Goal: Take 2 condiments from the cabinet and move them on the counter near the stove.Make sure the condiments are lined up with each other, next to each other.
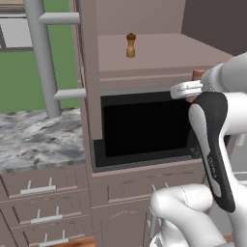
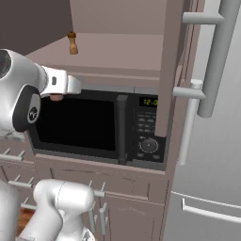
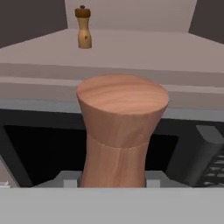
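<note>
Risk here sits mostly in the carry. Your end effector is closed on the reddish wooden shaker, holding it near its base, upright, out in front of the cabinet at about the level of the shelf edge and above the microwave. You can glimpse a bit of the shaker by the wrist in the left base view, at. The second condiment, the small mill, stands deep on the shelf, well apart from the one you hold.

Watch three things. The grip looks low on a tall, waisted body, so a quick swing could tip the shaker in the fingers or let it slide out. The shelf edge and the microwave's top are close below and ahead, so dropping the hand before backing away could knock the shaker against them. And the marble countertop lies off to the left of the cabinet, past its side wall; cut that corner too tightly and the arm or shaker may clip it.

The stove cannot be made out from here, so where exactly to set the shaker down is not yet settled.
</note>
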